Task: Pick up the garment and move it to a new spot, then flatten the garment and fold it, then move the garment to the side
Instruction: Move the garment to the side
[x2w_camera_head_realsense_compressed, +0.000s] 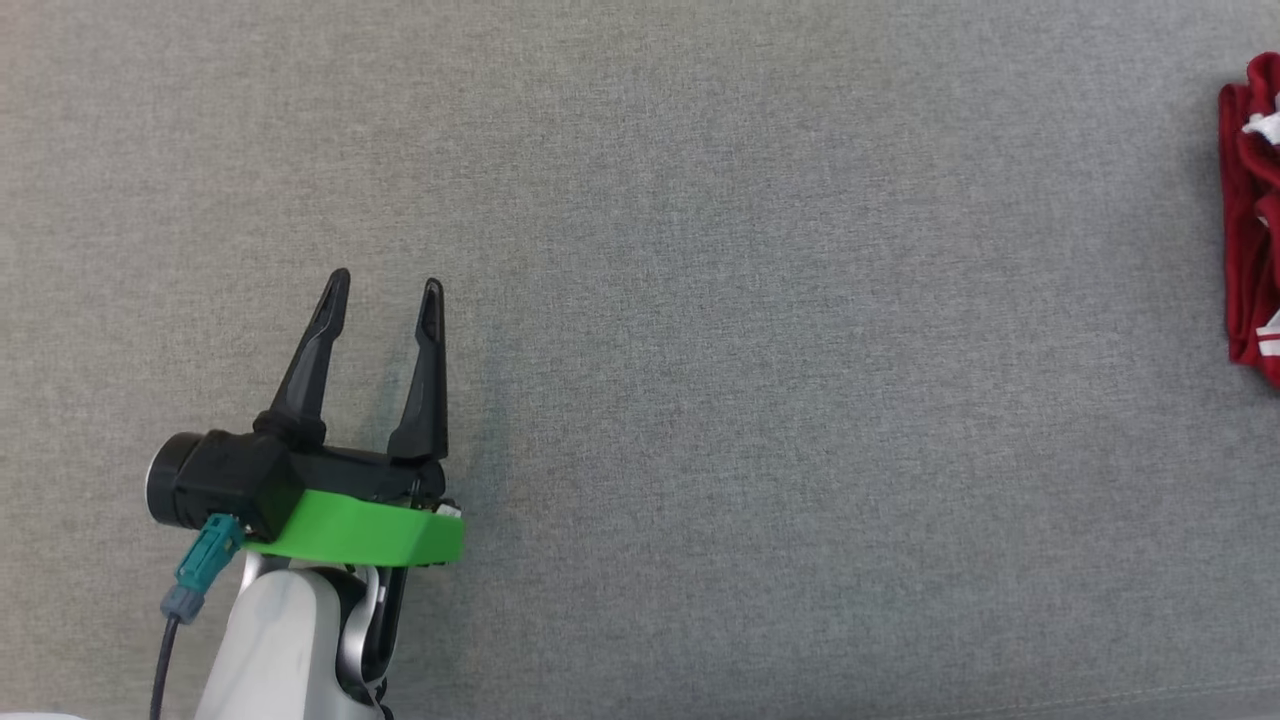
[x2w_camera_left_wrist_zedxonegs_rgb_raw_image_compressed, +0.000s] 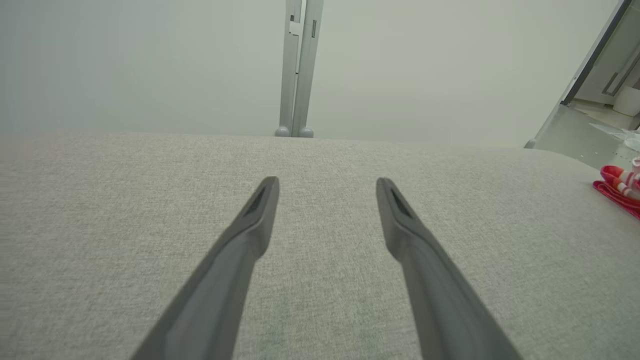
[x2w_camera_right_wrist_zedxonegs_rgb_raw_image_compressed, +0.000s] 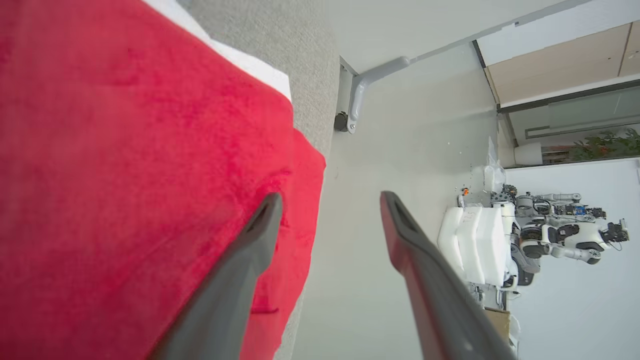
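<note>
The left end effector (x2w_camera_head_realsense_compressed: 386, 285) has its two dark fingers spread apart, and there is nothing between them. It hangs over the grey surface (x2w_camera_head_realsense_compressed: 700, 350), toward the left side. In the left wrist view, the left end effector (x2w_camera_left_wrist_zedxonegs_rgb_raw_image_compressed: 327, 185) points toward the far edge of the surface, where a grey metal post (x2w_camera_left_wrist_zedxonegs_rgb_raw_image_compressed: 297, 70) stands.

The right end effector (x2w_camera_right_wrist_zedxonegs_rgb_raw_image_compressed: 330, 197) is open too and holds nothing. One of its fingers (x2w_camera_right_wrist_zedxonegs_rgb_raw_image_compressed: 250, 240) is in front of the red garment (x2w_camera_right_wrist_zedxonegs_rgb_raw_image_compressed: 125, 175). I cannot tell if it touches the cloth. The other finger shows in front of the pale floor (x2w_camera_right_wrist_zedxonegs_rgb_raw_image_compressed: 400, 140), past the edge of the surface.

The garment (x2w_camera_head_realsense_compressed: 1250, 220) lies at the right edge of the surface, well apart from the left end effector. The head view cuts most of it off, so you only see a red strip with small white bits. In the left wrist view the garment (x2w_camera_left_wrist_zedxonegs_rgb_raw_image_compressed: 617, 192) is also cut off, far out to the side. Up close in the right wrist view it is blurry, and its shape is hard to make out. A white band (x2w_camera_right_wrist_zedxonegs_rgb_raw_image_compressed: 240, 57) shows along one side of it.

Far off on the floor stands another robot (x2w_camera_right_wrist_zedxonegs_rgb_raw_image_compressed: 560, 235), small and hard to see.
</note>
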